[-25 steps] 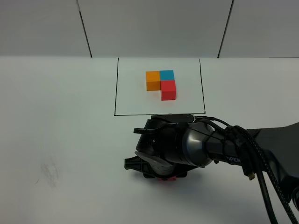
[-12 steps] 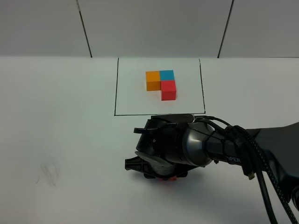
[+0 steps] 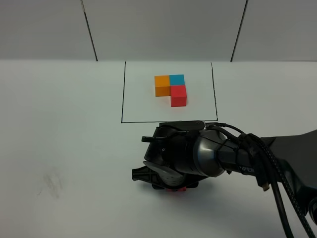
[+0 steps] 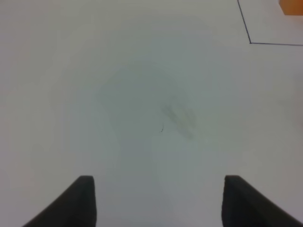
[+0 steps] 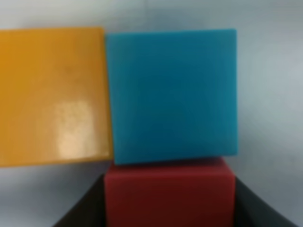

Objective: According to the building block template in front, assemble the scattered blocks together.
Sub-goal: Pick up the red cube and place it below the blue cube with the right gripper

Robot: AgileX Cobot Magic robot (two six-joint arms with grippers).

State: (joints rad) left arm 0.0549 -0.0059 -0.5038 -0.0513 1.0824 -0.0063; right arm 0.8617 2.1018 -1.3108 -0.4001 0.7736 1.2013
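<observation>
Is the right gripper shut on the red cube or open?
Shut on the red cube: in the right wrist view both dark fingers press its sides, below the blue cube.

You get even, soft, fairly bright light across the white table (image 3: 64, 148) in the high view, with no hard shadows; only a faint dark patch sits under the right gripper (image 3: 171, 186) at 6 o'clock. That view is sharp enough, with the building block template (image 3: 171, 89) crisp at 12 o'clock. Your left wrist view is soft and washed out, grey-white throughout, and the two finger tips (image 4: 80, 201) at its lower edge are blurred. Your right wrist view is too close to focus: the orange cube (image 5: 52, 94), blue cube (image 5: 170, 94) and red cube (image 5: 169, 194) have fuzzy edges, and a pale glare patch lies on the orange face.
</observation>
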